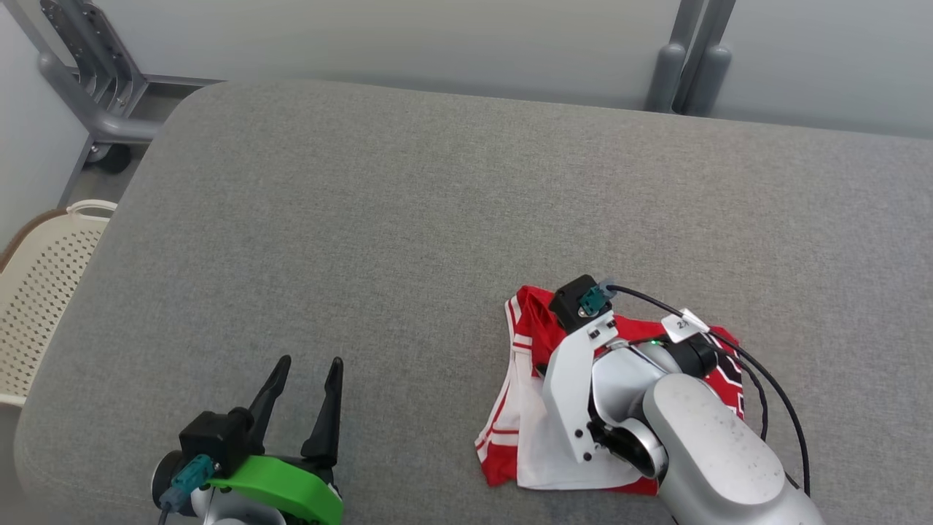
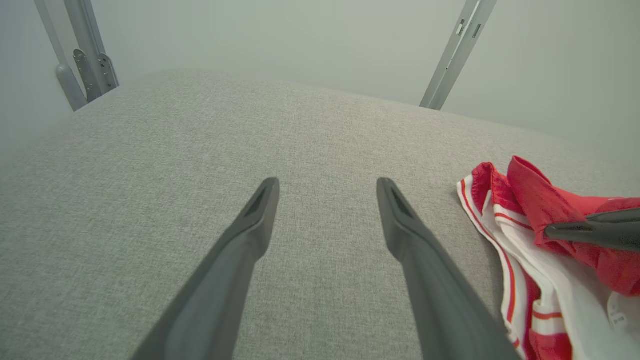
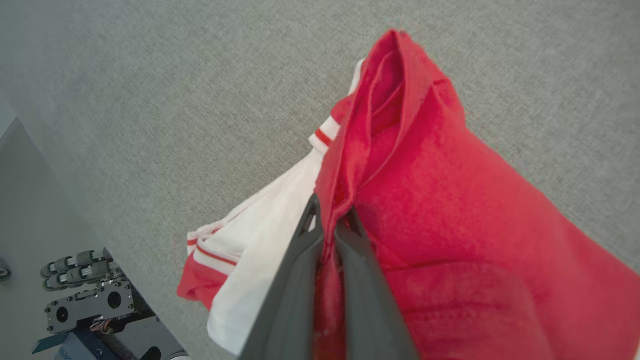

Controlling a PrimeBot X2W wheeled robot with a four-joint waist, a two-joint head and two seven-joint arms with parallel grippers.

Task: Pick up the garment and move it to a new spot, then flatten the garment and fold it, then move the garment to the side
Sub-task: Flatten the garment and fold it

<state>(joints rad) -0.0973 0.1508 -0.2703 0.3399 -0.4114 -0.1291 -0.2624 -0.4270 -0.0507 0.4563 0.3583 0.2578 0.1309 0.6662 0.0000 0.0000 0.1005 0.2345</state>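
We've got R gripper (image 3: 331,220) pinched tight on a red fold of the garment (image 3: 450,210); L gripper (image 1: 310,362) spread wide & empty, garment off to its right.

Bare grey surface (image 1: 408,219) — garment (image 1: 528,437) at right

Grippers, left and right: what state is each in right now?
Left gripper: open, holding nothing.
Right gripper: shut on the crumpled red-and-white fabric garment.
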